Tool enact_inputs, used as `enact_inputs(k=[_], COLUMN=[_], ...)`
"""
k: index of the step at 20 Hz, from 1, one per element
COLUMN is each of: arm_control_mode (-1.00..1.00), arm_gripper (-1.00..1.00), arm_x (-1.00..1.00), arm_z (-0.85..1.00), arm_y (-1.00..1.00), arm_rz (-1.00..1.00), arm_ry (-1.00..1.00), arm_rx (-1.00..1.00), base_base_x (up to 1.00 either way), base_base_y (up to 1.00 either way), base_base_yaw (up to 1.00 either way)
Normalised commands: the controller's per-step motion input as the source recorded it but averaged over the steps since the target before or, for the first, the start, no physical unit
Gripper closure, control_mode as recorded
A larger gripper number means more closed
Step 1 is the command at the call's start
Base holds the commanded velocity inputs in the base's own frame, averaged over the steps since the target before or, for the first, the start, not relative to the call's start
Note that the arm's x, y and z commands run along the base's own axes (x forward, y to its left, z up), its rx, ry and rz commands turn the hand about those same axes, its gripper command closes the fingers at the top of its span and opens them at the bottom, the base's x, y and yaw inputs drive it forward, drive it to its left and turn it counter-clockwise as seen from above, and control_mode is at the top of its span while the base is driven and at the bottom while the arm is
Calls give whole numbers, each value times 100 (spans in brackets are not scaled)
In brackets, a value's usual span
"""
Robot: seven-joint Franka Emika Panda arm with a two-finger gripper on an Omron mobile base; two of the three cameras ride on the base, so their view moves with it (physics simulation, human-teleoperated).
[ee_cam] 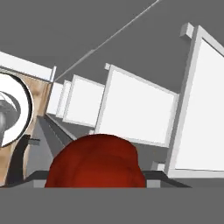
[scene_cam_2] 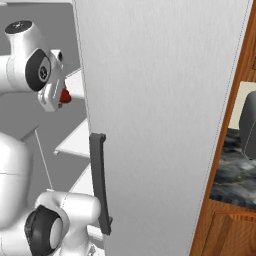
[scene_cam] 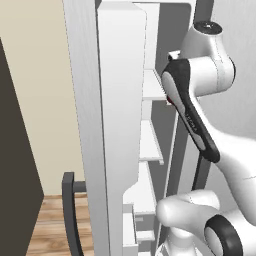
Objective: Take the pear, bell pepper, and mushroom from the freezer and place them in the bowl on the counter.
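1. You had no readable writing, brand or label anywhere in the three views, apart from the small brand lettering along the arm's link in the left base view.
2. In the hand view the bell pepper (ee_cam: 97, 162) sat glossy red right at the bottom, between where the gripper (ee_cam: 96, 183) fingers rise; the tips themselves showed on either side of it, so you could take the jaws as set wide around the pepper.
3. The right base view gave you a sliver of the same red bell pepper (scene_cam_2: 64, 95) at the end of the hand, just in front of a white shelf (scene_cam_2: 75, 84) of the freezer (scene_cam_2: 60, 115).
4. The left base view showed only a tiny red spot at the forearm's edge, with the arm's dark-trimmed link covering the hand; you could not judge the grip from there.
5. The left base view did show you the white shelves (scene_cam: 150, 142) stacked one over another inside the freezer (scene_cam: 150, 90), the door liner standing in front, and a dark handle (scene_cam: 71, 215) low at left over wooden floor.
6. In the right base view the wide grey door (scene_cam_2: 160, 100) with its dark handle (scene_cam_2: 100, 182) blocked most of your sight; beyond its right edge you saw a strip of the marbled counter (scene_cam_2: 232, 170) over brown cabinet wood
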Motion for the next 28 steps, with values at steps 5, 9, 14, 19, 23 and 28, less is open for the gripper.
enact_inputs(k=[5, 9, 14, 19, 23, 28], arm_control_mode=[-100, -100, -100, -100, -100, -100], arm_gripper=[100, 100, 100, 100, 100, 100], arm_x=[-100, -100, -44, -29, -28, -37], arm_z=[-27, -49, -19, -2, 0, 4], arm_y=[-20, -18, -19, -29, -31, -20], arm_rz=[-9, -9, -10, -7, -1, 0], arm_ry=[0, -1, -2, -2, -4, 0], arm_rx=[11, 2, 0, 0, 5, 7], base_base_x=[0, 0, 0, 0, 0, 0], base_base_y=[0, 0, 0, 0, 0, 0], base_base_yaw=[0, 0, 0, 0, 0, 0])
